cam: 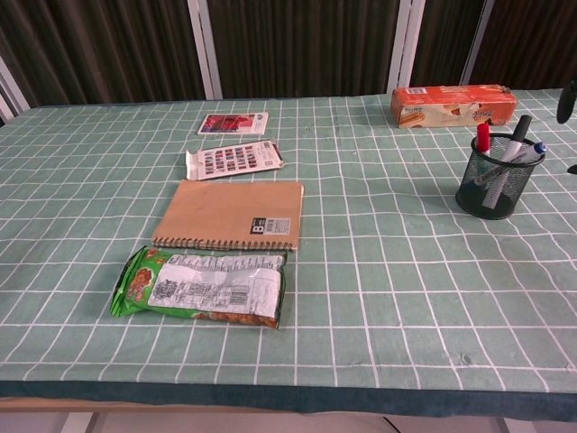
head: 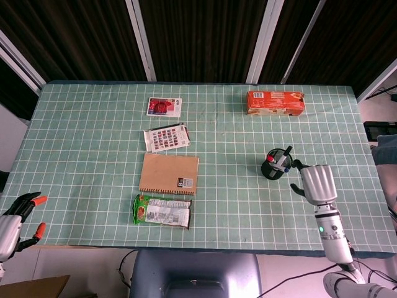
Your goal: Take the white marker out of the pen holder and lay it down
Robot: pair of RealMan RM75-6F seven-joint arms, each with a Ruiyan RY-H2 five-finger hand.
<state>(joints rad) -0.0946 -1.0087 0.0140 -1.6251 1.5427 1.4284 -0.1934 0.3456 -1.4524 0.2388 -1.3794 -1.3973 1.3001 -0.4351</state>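
- Green gridded cloth covers the tabletop point(head: 93, 136), with dark slatted panels behind its far edge.
- White marker point(cam: 512, 152) stands in the mesh pen holder point(cam: 488, 187), right of centre.
- Right hand point(head: 315, 183) hovers just right of the holder, fingers partly closed, holding nothing.
- Left hand point(head: 15, 218) hangs off the near-left corner, fingers apart and empty.

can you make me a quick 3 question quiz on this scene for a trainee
1. True or false: the right hand is holding a marker.
2. Which thing lies nearest the pen holder? A) snack bag B) orange box C) notebook
3. Fill in: the left hand is at the table's near ____ corner.

Key:
1. False; it is beside the holder, with nothing in it.
2. B
3. left
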